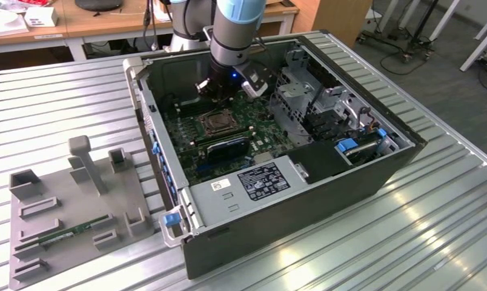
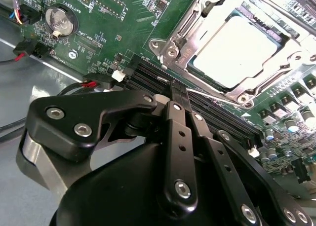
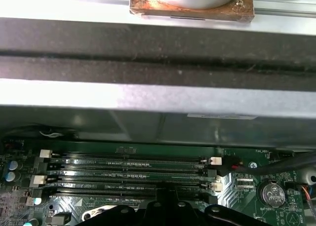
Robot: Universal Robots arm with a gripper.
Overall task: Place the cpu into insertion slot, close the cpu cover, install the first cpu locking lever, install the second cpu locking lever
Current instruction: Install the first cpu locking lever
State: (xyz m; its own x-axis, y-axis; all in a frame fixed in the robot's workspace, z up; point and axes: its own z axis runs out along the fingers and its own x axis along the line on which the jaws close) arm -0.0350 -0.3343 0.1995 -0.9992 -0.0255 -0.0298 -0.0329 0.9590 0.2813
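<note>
Two fingers of my gripper (image 2: 177, 92) are pressed together with nothing between them, tips over the long black memory slots (image 2: 148, 74) just beside the socket (image 2: 161, 46). The pale chip (image 2: 236, 52) sits in that socket, with the silver cover (image 2: 191, 27) lying flat around it.

The cpu (image 2: 237, 51) lies in the insertion slot (image 2: 164, 47), with the memory slots (image 2: 148, 74) just beside it.
</note>
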